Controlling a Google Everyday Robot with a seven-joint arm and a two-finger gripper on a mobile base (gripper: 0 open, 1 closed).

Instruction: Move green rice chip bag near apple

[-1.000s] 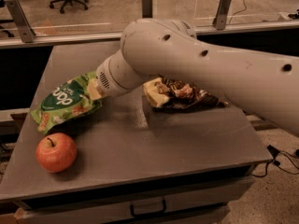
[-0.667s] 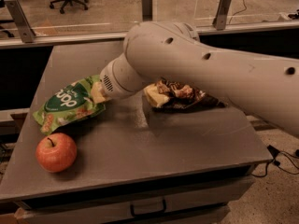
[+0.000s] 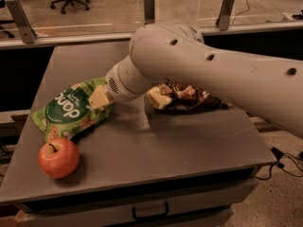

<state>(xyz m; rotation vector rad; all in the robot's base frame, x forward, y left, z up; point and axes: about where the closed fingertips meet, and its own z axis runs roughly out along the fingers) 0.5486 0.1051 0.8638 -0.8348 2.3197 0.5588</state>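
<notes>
My gripper (image 3: 101, 98) is open at the bag's (image 3: 66, 110) right edge. Bag stretches left from my fingers (image 3: 98, 97); apple (image 3: 58, 157) just beside its far end.

Dim, warm brownish light falls from above, the arm (image 3: 213, 74) casts a soft shadow across the grey tabletop (image 3: 189, 141), the claw (image 3: 101, 98) at the right end of the bag (image 3: 66, 110) sits in shade, and the floor (image 3: 118, 4) behind looks brighter.
</notes>
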